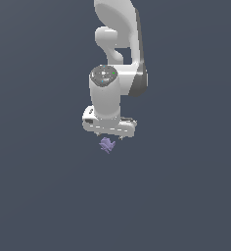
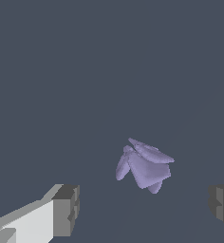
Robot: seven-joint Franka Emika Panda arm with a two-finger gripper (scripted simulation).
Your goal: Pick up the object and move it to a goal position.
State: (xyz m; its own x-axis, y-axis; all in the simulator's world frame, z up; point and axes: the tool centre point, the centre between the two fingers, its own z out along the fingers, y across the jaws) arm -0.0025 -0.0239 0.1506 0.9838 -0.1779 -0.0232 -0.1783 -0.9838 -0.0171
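The object (image 1: 107, 145) is a tiny lavender-purple lump with jagged, spiky lobes, lying on the dark grey floor just below the white gripper (image 1: 110, 137) in the exterior view. In the wrist view the object (image 2: 144, 166) lies between and slightly beyond the two fingertips (image 2: 66, 210), nearer the one whose grey pad shows at the frame's edge. The gripper (image 2: 143, 209) is open wide, with nothing between its fingers and no contact with the object.
The white Panda arm (image 1: 115, 54) rises from the gripper toward the top of the exterior view. The plain dark grey floor (image 1: 186, 196) surrounds everything; no other objects or goal marker show.
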